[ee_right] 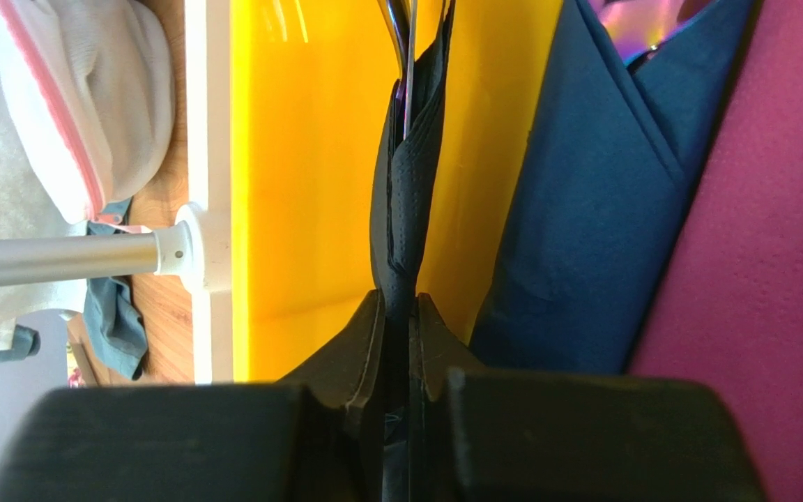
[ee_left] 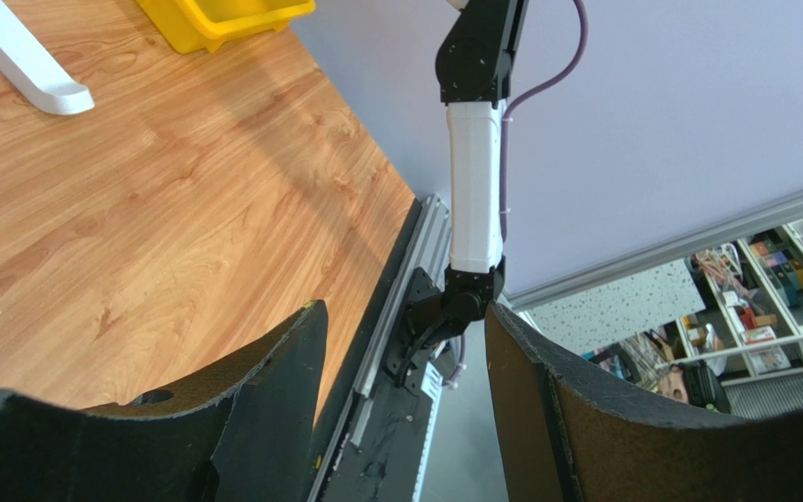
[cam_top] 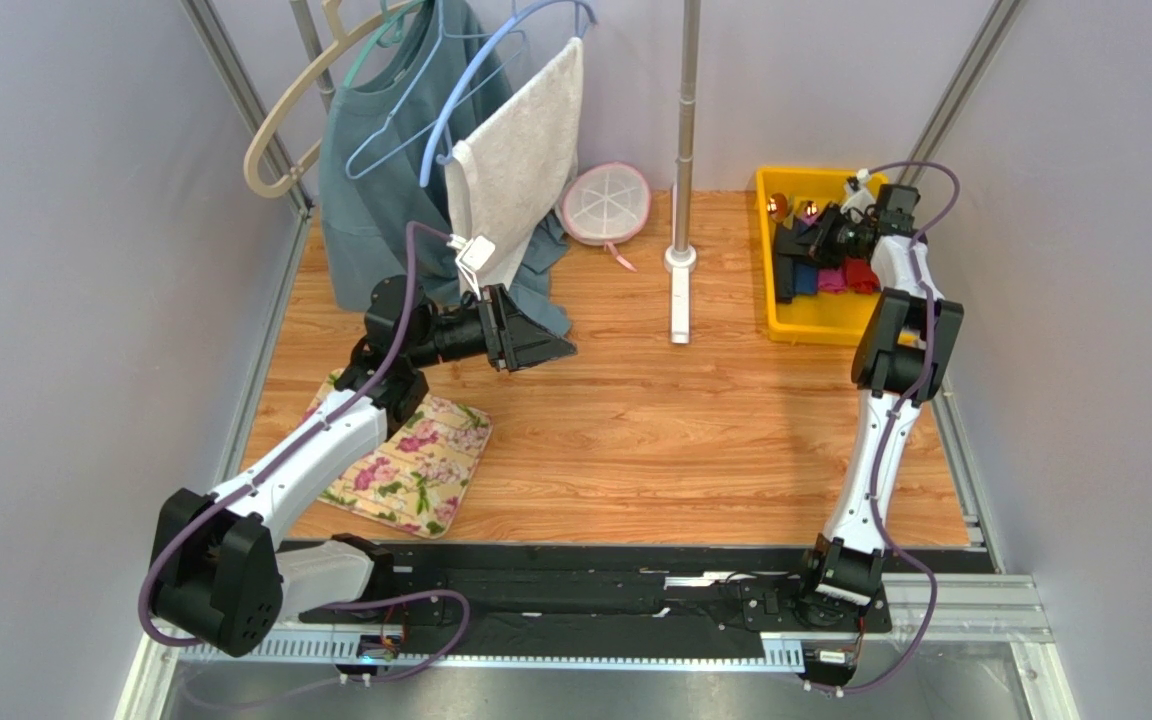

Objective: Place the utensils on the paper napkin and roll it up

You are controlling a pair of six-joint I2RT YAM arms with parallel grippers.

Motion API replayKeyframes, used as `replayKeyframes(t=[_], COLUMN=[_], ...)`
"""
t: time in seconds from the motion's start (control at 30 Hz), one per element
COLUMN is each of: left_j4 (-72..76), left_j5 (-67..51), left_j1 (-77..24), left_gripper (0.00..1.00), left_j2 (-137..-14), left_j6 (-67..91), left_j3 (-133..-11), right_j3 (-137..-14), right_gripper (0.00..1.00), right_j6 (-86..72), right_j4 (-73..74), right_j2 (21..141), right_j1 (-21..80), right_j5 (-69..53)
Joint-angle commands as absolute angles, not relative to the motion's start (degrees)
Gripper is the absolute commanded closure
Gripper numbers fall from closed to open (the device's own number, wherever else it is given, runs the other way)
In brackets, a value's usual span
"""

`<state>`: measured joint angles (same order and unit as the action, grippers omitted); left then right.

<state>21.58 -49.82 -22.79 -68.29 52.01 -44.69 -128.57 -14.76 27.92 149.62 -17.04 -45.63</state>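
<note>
Black embossed paper, 1 sheet: the paper napkin (ee_right: 404, 188), hanging in a narrow fold over the yellow bin (ee_right: 311, 157) at the far right of the table (cam_top: 657, 435).
Held by: my right gripper (ee_right: 400, 314), fingers pressed together on the lower end of the fold.
Handling, as I judge it: very light, limp, quick to tear or crease. I would pinch it at an edge or corner, lift it slowly, and lay it flat before loading anything on it.

Utensils (ee_right: 400, 19), count unclear: slim dark shafts show at the top of the fold. I cannot tell whether they sit inside the fold or behind it. 1 iridescent purple-pink spoon bowl (ee_right: 647, 21) shows above the blue napkin (ee_right: 584, 209).
Handling, judged: stiff, smooth, probably slippery. The best hold is across a handle, about mid-length.

Neighbours in the bin: 1 blue napkin, 1 magenta napkin and 1 red napkin (ee_right: 762, 261), touching each other.

My left gripper (ee_left: 406, 314): fingers spread, nothing between them, above bare wood near the floral mat (cam_top: 417, 458).
</note>
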Motion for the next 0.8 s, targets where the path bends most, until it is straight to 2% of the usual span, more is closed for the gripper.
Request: replayKeyframes(t=[0.0,0.1,0.17,0.3,0.6,0.7,0.77], left_j4=[22.1,22.1,22.0,22.0,19.7,17.1,15.0], left_j5=[-49.5,-49.4,-49.4,-49.4,-49.1,-49.0,-49.1], left_j1=[-22.5,-22.5,-22.4,-22.4,-22.4,-22.1,-21.3], left_gripper=[0.35,0.35,0.35,0.35,0.34,0.34,0.33], left_j2=[-67.6,-67.3,-67.1,-67.0,-66.5,-66.2,-66.0], left_j6=[52.1,52.1,52.2,52.2,50.9,49.4,48.3], left_j3=[-44.5,-44.4,-44.3,-44.2,-44.5,-44.6,-44.6], right_j3=[-129.8,-130.3,-130.8,-131.0,-131.0,-131.1,-131.0], right_gripper=[0.82,0.62,0.59,0.46,0.41,0.26,0.23], right_j6=[-12.3,-11.3,-10.6,-10.4,-8.3,-7.2,-6.2], right_j4=[30.8,31.9,32.9,33.9,36.2,37.0,37.2], right_j2=[150.1,150.0,150.1,149.2,145.8,144.5,143.3], right_j1=[-15.9,-15.5,-15.2,-15.1,-14.9,-14.6,-14.2], right_j5=[-41.2,-40.1,-39.4,-37.5,-34.5,-33.7,-32.9])
